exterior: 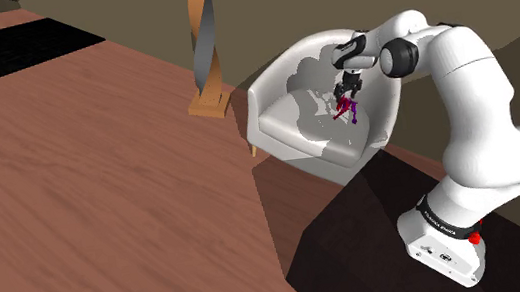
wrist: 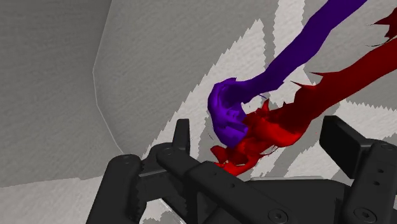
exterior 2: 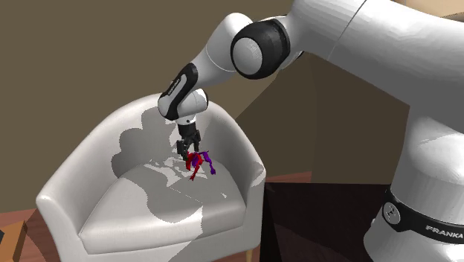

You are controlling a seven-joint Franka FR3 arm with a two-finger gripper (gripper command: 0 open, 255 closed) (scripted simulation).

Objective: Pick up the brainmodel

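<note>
Gripper (exterior 2: pixel 188 146) around brainmodel (exterior 2: pixel 200 163), over white armchair (exterior 2: pixel 141 223) seat; brown walls (exterior 2: pixel 74 59).

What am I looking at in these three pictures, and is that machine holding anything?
The machine is a white jointed robot arm on a box stand, ending in a black two-finger gripper. One picture looks down from beside the stand, the second from nearer the chair, the third from a camera on the hand. The arm reaches into a white tub-shaped armchair. In it, just below the gripper, is a red and purple stringy brain model. The fingers stand apart either side of it, so nothing looks gripped.
</note>
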